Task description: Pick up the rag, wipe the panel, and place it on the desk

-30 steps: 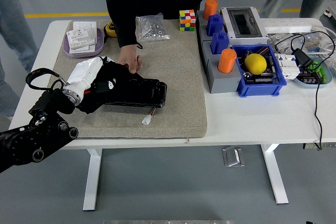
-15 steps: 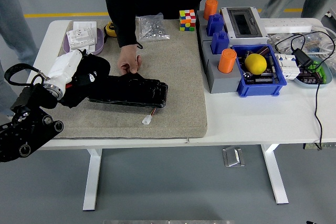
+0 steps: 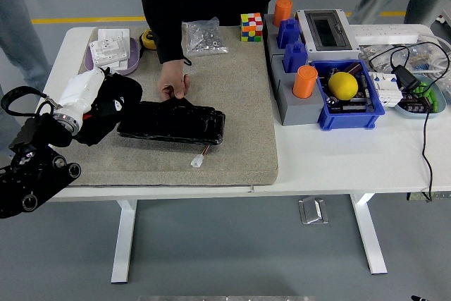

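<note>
The left hand (image 3: 106,107) sits at 9 o'clock on the beige mat (image 3: 239,103), its fingers curled around a dark rag (image 3: 118,93) bunched up at the panel's left end; the white wrist cover shows above it. The rag is clearly picked up, so that step looks done. The black panel (image 3: 173,123) lies flat mid-mat just right of the rag, with a small white connector (image 3: 196,162) on red wire trailing off its near edge toward 6 o'clock. Wiping looks underway or about at the end of a pass, judging by the rag at the panel's edge; setting the rag on the desk is not yet done. The right arm is not seen. Just beyond the panel at 12 o'clock, a person's hand (image 3: 173,80) presses on its far edge, apparently steadying it, and could get in the way of a pass over that corner. Farther out: purple tray (image 3: 99,68) with white plastic casings at 10 o'clock, close behind the rag hand; bag of screws (image 3: 203,37) and a colour cube (image 3: 251,26) at 12. At 2 to 3 o'clock, well apart: grey block with orange (image 3: 305,81) and blue pegs, blue bin (image 3: 352,111) holding a yellow ball (image 3: 343,84), grey breaker box (image 3: 325,29), black cables (image 3: 423,111). Bare white table (image 3: 338,167) at 4 o'clock would suit a drop.
</note>
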### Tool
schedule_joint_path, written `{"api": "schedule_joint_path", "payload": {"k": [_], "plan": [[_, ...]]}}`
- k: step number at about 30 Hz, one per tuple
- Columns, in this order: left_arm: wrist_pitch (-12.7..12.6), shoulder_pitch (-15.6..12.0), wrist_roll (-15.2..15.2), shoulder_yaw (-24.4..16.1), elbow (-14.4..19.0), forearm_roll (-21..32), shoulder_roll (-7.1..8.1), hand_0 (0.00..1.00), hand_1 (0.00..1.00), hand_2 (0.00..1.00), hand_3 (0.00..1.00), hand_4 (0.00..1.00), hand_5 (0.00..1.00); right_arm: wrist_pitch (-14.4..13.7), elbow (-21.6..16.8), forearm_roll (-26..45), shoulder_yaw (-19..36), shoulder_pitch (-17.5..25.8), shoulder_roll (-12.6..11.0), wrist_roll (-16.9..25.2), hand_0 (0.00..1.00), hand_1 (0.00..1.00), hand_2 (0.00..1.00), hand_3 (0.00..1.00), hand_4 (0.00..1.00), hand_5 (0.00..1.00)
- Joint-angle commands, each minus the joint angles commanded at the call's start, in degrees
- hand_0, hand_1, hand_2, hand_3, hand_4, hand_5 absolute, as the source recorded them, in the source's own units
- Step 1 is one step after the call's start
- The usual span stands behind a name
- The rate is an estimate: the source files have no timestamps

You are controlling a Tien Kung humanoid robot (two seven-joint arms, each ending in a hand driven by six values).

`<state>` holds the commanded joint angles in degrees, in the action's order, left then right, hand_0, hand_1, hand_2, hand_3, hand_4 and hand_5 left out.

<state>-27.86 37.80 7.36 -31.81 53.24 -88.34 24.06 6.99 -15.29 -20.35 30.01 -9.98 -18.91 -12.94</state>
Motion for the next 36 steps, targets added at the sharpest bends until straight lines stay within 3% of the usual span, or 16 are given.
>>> {"api": "schedule_joint_path", "payload": {"k": [16,36], "plan": [[0.02,1.31,0.14,2.67,0.64,0.53,-1.41,0.308,0.175,0.669,0.667,0.356,0.002,-0.02,0.01,0.18,-0.2,-0.24,-0.14,0.05,0.782,0.644,0.713,0.664,0.998,0.55],[-0.09,3.96,0.55,8.31,1.84,1.84,-5.31,0.307,0.174,0.669,0.667,0.356,0.002,0.09,0.07,0.33,-0.76,-0.56,-0.87,0.04,0.782,0.644,0.713,0.664,0.998,0.553]]}}
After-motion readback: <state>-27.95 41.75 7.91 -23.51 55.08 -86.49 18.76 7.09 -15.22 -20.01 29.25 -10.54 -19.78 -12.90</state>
